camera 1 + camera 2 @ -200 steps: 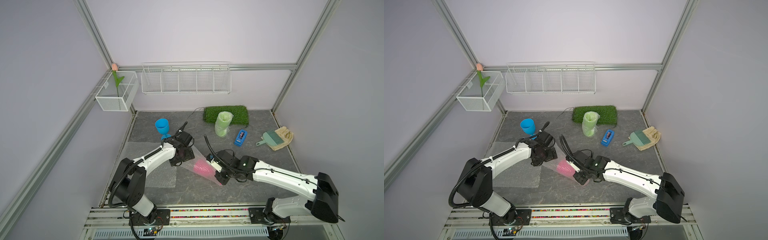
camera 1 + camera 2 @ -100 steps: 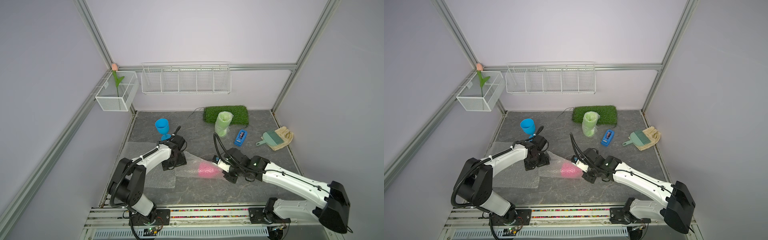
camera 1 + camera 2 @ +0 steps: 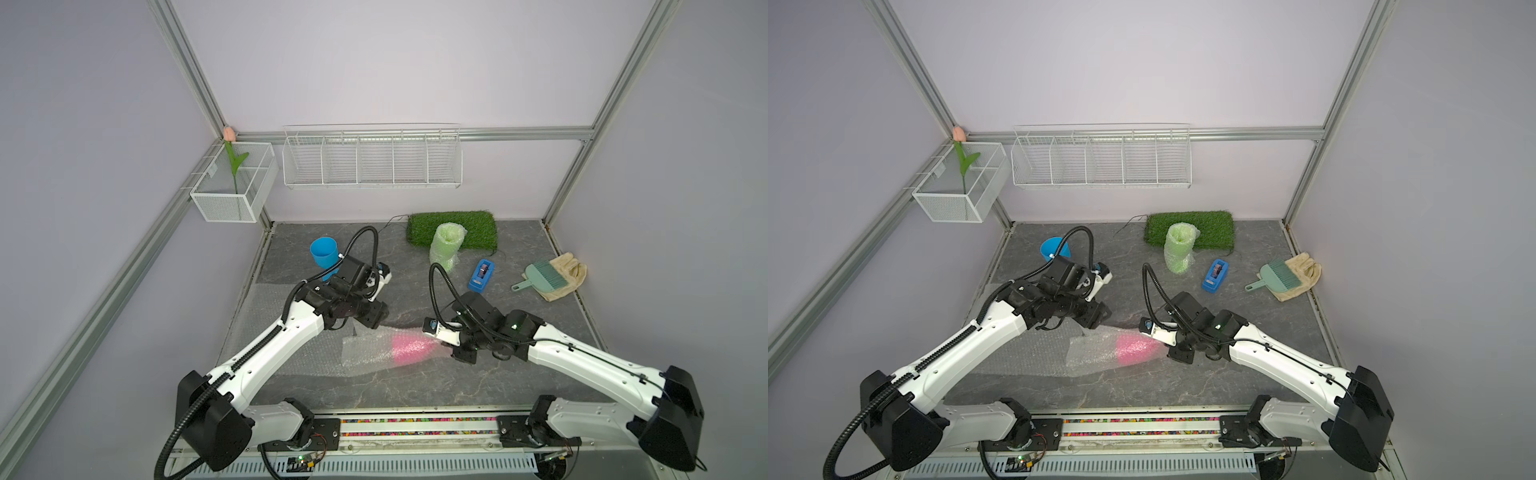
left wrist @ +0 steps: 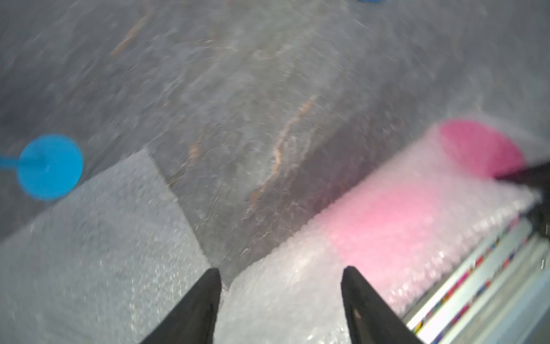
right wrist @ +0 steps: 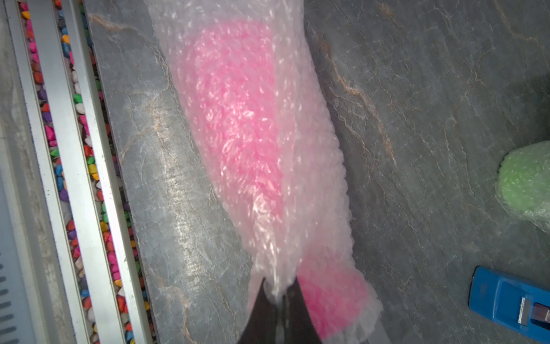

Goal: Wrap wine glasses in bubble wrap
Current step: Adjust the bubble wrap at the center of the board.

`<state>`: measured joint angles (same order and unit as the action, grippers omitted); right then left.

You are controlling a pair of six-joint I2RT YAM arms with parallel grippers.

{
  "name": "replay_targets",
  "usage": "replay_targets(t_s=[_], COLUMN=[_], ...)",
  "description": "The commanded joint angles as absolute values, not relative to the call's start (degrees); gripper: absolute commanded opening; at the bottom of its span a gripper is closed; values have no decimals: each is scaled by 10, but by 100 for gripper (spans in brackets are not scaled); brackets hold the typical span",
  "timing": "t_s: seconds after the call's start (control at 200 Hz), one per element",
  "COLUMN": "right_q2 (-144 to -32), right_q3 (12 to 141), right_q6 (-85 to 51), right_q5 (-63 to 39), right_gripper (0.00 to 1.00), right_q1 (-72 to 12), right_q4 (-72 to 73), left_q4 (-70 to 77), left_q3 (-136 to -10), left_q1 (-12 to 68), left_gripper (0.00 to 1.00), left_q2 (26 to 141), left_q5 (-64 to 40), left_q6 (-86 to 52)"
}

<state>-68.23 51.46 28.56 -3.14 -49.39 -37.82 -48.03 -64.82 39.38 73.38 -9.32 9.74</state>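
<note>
Bubble wrap [image 3: 368, 353] forms a loose roll, its right end held up off the grey stone tabletop [image 3: 415, 395], near the middle and towards the near edge, with the pink goblet [image 3: 409, 348] on its side inside. The goblet's bowl points left and its foot points right. A slack, empty length of film runs on past the bowl to the left.

The right gripper [image 5: 279, 287] has its fingers pinched tight on the bubble wrap at the right end, just beside the pink foot. The left gripper [image 4: 279, 272] is above the roll's left end with its fingers spread apart and nothing clamped. The film shows between them, but they are clear above it.

A flat sheet [image 4: 98, 238] of the same film lies on the left of the table, partly under the left arm, its corner just beside the roll. The blue goblet [image 3: 324, 253] stands upright far left, close behind the left wrist, which hides its stem in both top views. The green goblet [image 3: 446, 245], already wrapped, stands upright at the front edge of the grass mat [image 3: 473, 226] at the far side.

A blue tape dispenser [image 3: 481, 275] lies between the green goblet and the right arm. Farther right, a green hand brush [image 3: 540, 276] rests against a beige cloth [image 3: 571, 274]. A rail of coloured pebbles [image 5: 50, 134] runs along the near edge, close to the roll.
</note>
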Motion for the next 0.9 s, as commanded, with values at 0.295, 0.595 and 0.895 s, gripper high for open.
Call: replay_targets(t_s=[0.295,0.595,0.895], right_q2=[-685,-692,-715], right_q3=[491,500,526], right_q6=[332,306,287], right_q5=[-80,-121,-178], right_gripper=[7,7,7], right_q1=[-456,-410,-361], right_q4=[-380,-385,-397], left_q4=[-541,-499,-457], left_q3=[-646,-606,-554], left_q1=[426,466,500], left_gripper=[75,79,76], left_q2=[779,822,825], left_q5=[-232,-235,-172], left_q6=[409,427,428])
